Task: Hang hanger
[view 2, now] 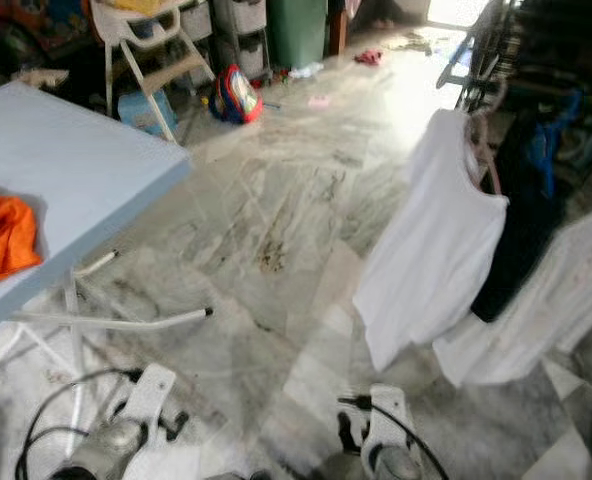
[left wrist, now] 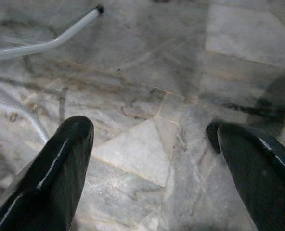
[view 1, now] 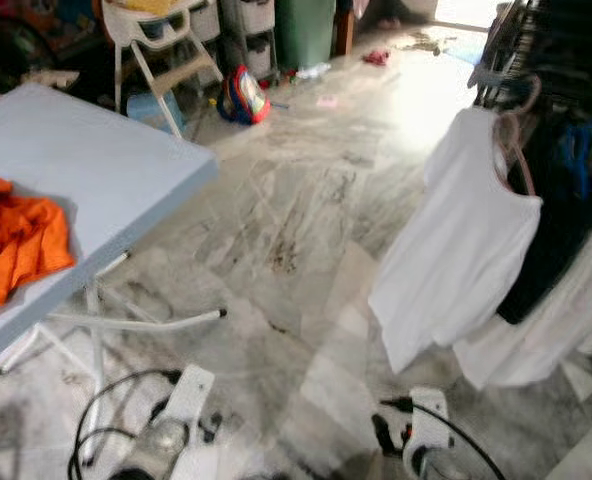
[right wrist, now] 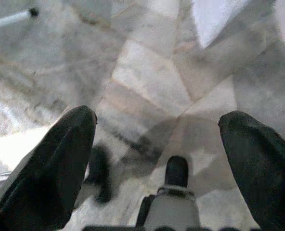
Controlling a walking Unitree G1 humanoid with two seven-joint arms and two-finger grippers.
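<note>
Left eye view: pink hanger [view 1: 517, 140] carries the white shirt [view 1: 459, 235] on the rack [view 1: 536, 50], apparently hung, though blur obscures the hook. We hold nothing; left gripper [left wrist: 149, 139] and right gripper [right wrist: 157, 130] jaws apart over the floor [view 1: 306, 230]. Next: check seating.

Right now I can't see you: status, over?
Both grippers open, empty, raised. White shirt hangs on hanger at rack. Orange cloth on table.

The right gripper [right wrist: 157, 130] hangs with its fingers [right wrist: 51, 168] spread wide above the marble floor [right wrist: 147, 72], empty.
</note>
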